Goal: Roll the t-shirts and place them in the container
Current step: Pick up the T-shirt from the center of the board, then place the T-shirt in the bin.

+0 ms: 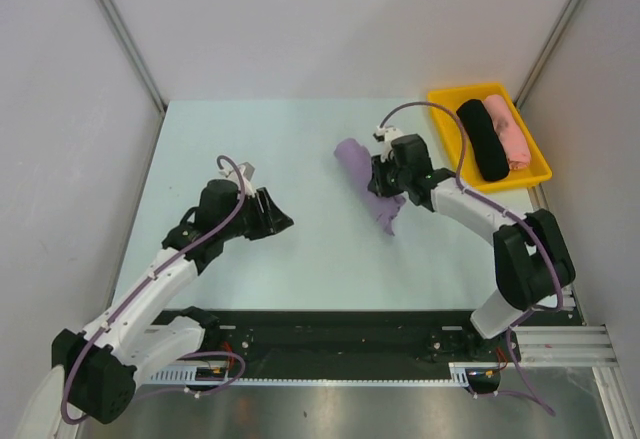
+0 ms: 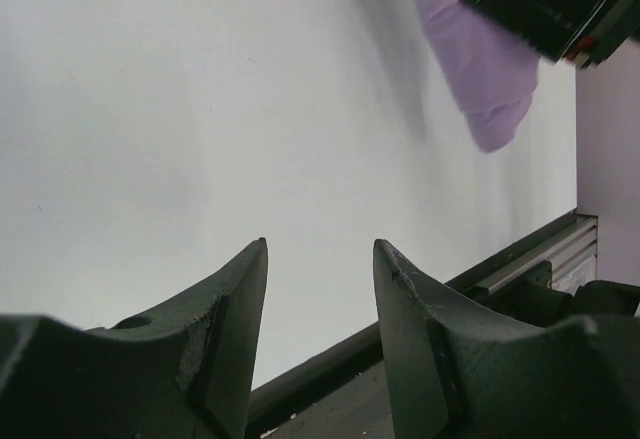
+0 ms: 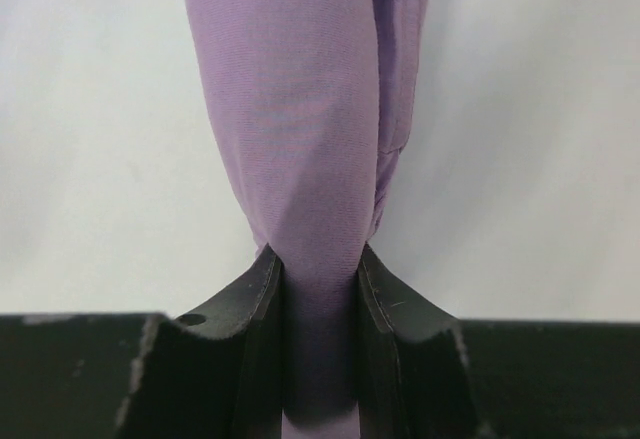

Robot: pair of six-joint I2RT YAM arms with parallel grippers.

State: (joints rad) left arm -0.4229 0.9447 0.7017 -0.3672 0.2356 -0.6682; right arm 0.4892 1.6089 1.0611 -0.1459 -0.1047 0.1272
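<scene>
The pale bench [image 1: 290,149] is boxed in by plain grey wall panels [image 1: 330,29] on its left, far and right sides. A black rail [image 1: 330,334] runs along its near edge, where the arm bases sit. The far left half and the strip between the two arms are bare, flat surface. The far right corner is taken up by a yellow tray [image 1: 440,96] with a raised rim, close to the right wall.

The bench top is smooth and matte. The tray looks like hard plastic and holds two soft cloth rolls lying side by side, a black bundle [image 1: 482,139] and a pink bundle [image 1: 508,129], which touch along their length.

The lavender t-shirt [image 1: 353,159] is soft knit, bunched into a long, rumpled strip right of the bench's middle. It runs from a rounded lump at its far end to a loose tail nearer the bases.

The right claw [image 1: 382,181] is over the middle of that strip. Its wrist view shows the claw [image 3: 318,259] narrowed on the t-shirt [image 3: 290,109], with a thick fold pinched between the dark ridged fingers [image 3: 255,299] and the cloth fanning out beyond the tips over the bench.

The left claw [image 1: 282,221] is well apart from the shirt, left of it and pointing towards it. From its own camera, the left claw [image 2: 320,254] stands partly spread with nothing between its pointed tips. The t-shirt [image 2: 480,69] hangs in the upper right of that view.
</scene>
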